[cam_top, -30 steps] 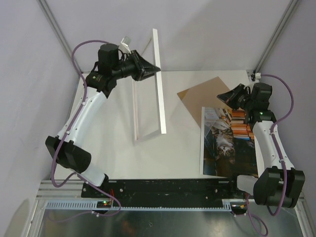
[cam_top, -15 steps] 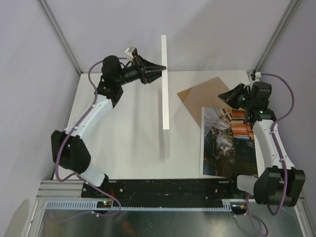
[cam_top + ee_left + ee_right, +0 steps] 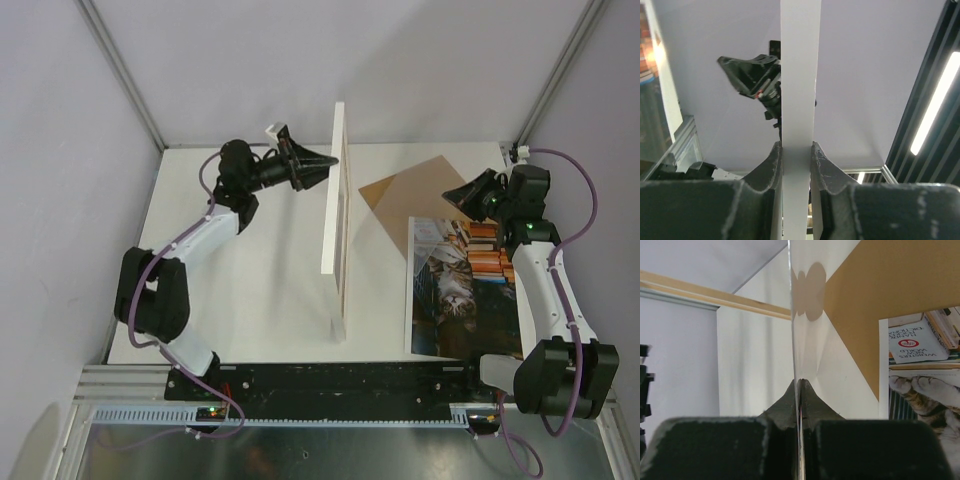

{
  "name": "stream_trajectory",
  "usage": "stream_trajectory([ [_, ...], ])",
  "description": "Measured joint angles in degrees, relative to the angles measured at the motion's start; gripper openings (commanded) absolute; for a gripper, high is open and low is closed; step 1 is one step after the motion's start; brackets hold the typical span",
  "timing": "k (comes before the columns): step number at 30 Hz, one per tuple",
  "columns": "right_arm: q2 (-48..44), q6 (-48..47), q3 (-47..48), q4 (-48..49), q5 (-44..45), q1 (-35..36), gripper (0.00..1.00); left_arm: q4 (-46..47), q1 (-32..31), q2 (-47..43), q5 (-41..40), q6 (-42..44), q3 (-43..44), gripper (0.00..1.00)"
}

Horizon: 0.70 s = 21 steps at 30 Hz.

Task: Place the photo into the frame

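Note:
The frame [image 3: 336, 222] stands on edge near the middle of the table, almost upright, with its white side facing left. My left gripper [image 3: 332, 160] is shut on its top far rail, which shows as a white bar [image 3: 800, 75] between the fingers [image 3: 771, 160] in the left wrist view. The photo [image 3: 460, 290] of a cat among books lies flat at the right and also shows in the right wrist view [image 3: 925, 375]. My right gripper [image 3: 452, 196] hovers over the photo's far end, shut [image 3: 801, 386] on a thin clear sheet [image 3: 796, 350] seen edge-on.
A plain brown backing board [image 3: 405, 192] lies flat at the back right, between the frame and my right gripper, and also shows in the right wrist view [image 3: 890, 285]. Grey walls close off the back and both sides. The black base rail [image 3: 340, 385] runs along the near edge.
My left gripper has swung the frame to the right and turned it from leaning right to nearly upright. The right arm has not moved.

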Motion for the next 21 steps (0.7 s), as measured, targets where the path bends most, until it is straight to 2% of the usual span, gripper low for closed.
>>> stream_trajectory([
  [10, -0.07, -0.31, 1.81, -1.27, 1.29, -0.55, 0.00, 6.45, 2.38, 0.72, 1.60, -0.48, -6.60, 0.01],
  [21, -0.44, -0.48, 2.47, -1.27, 1.68, 0.13, 0.00, 9.25, 3.69, -0.63, 2.43, 0.15, -9.53, 0.32],
])
